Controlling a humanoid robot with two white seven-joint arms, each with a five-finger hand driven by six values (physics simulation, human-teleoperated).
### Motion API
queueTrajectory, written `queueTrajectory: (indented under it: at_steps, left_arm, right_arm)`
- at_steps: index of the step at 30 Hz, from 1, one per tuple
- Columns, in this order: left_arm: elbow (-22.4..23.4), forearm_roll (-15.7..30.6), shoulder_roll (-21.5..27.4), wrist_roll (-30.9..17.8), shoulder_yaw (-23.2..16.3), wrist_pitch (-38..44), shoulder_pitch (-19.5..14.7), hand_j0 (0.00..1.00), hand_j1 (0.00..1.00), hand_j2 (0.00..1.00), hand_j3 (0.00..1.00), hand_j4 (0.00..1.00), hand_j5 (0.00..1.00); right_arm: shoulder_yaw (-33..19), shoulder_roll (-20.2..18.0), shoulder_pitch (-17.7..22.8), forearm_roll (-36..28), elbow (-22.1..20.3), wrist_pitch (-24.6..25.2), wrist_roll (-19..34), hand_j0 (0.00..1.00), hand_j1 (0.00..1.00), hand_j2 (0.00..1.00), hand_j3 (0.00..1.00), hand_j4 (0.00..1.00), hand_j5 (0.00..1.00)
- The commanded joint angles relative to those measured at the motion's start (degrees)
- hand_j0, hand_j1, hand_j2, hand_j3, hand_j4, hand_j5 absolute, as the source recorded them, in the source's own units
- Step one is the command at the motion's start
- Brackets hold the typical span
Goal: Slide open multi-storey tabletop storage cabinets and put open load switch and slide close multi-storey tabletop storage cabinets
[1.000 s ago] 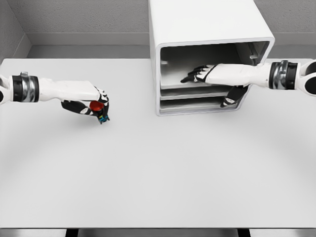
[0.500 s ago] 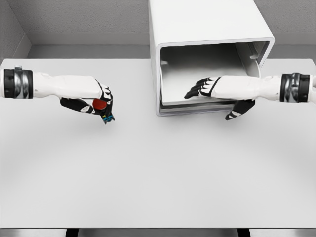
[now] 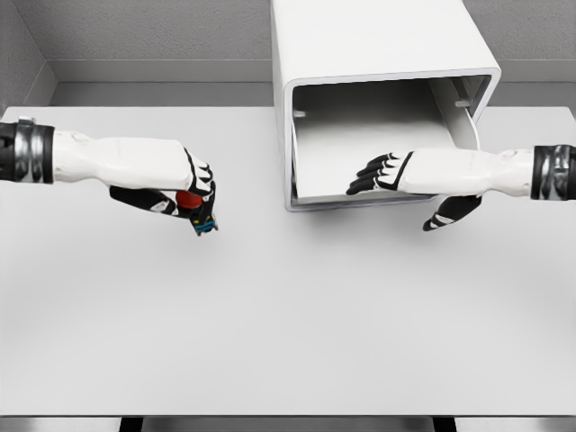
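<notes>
1. The white bench (image 3: 270, 324) fills the near part of the head view, its front edge along the bottom of the frame.

2. Left of the middle, the left hand (image 3: 184, 191) comes in from the left edge on a white forearm with a dark wrist band. Its fingers are curled around the load switch (image 3: 191, 203) — a small part with a red knob at the top and a dark body with teal marks at the bottom. The switch sits inside the grasp and hangs just over the bench, well apart from the cabinet.

3. To the right, the right hand (image 3: 382, 173) reaches in from the right edge on its own white forearm. Its black-and-white fingers are stretched out and relaxed, clasping nothing, and lie flat over the front part of the drawer floor. The thumb (image 3: 447, 214) points down in front of the cabinet's lower edge.

4. Behind that hand stands the storage cabinet (image 3: 378, 40) — a white box with rounded corners at the far middle of the bench. Its front is open, showing a pale grey inner floor and walls. A drawer tray (image 3: 310, 184) sits low in the opening, its front lip near the cabinet's bottom edge; whether it sticks out past the shell cannot be told.

5. Farthest off, a grey wall (image 3: 144, 36) runs behind the bench.
</notes>
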Motion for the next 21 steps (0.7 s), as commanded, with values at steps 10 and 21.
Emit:
queueTrajectory:
  at_steps: [10, 21]
  left_arm:
    - [-3.60, 1.41, 2.44, 0.04, 0.15, 0.18, -2.64, 0.40, 0.40, 0.40, 0.40, 0.40, 0.40]
    - [-5.18, 3.26, 2.44, 0.04, 0.15, 0.18, -6.33, 0.40, 0.40, 0.40, 0.40, 0.40, 0.40]
  right_arm:
    - [-2.02, -4.55, 2.11, -1.75, -4.71, 0.06, -0.49, 1.00, 1.00, 1.00, 1.00, 1.00, 1.00]
    - [-4.13, -8.42, 3.43, -5.79, -5.68, 0.06, -2.95, 1.00, 1.00, 1.00, 1.00, 1.00, 1.00]
